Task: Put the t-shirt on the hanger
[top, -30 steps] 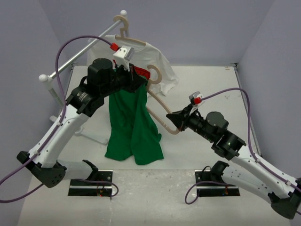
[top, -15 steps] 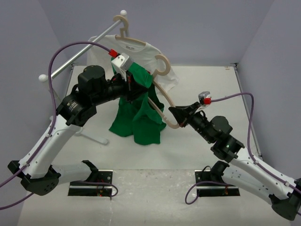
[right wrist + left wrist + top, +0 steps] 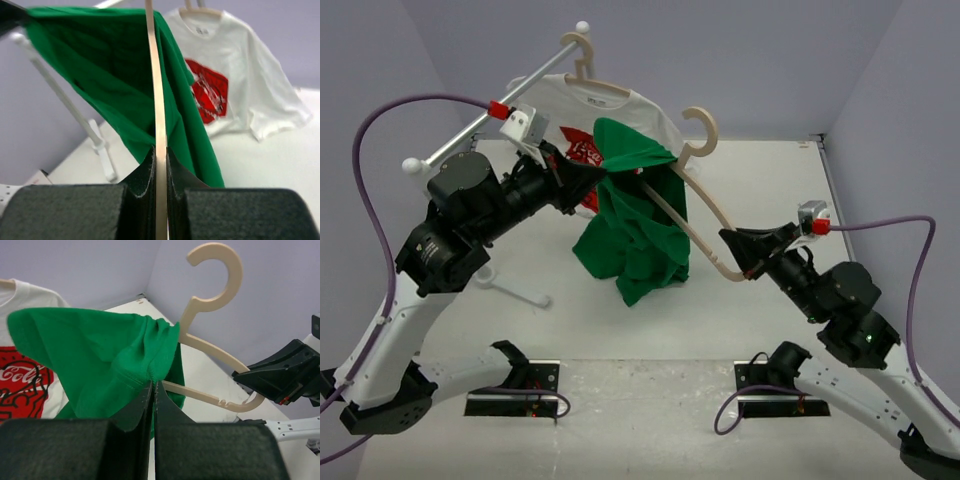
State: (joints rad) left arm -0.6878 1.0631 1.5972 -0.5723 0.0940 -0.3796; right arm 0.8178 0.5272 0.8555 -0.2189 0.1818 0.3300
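Clamped shut with the left gripper (image 3: 152, 390) on a bunched fold of the t-shirt (image 3: 635, 230), well away from the neck of the hanger (image 3: 194, 310). Grasped at the hanger's lower end with the right gripper (image 3: 160, 155), held aloft and tilted. Draped over the hanger's upper shoulder, hanging bunched beneath. Behind the hanger, a white t-shirt (image 3: 620, 110) with red print

T-shirt (image 3: 635, 240): plain bright green, short-slv, no print. In the air, hanging as a bunched, creased clump. Upper edge pulled taut, stitched hem showing (left wrist view).

Hanger (image 3: 191, 310): pale beige, smooth, curved shoulders, big round hook. Also in the air, tilted, hook uppermost. One end sits in the gathered green cloth (how far in: can't tell), other end bare.
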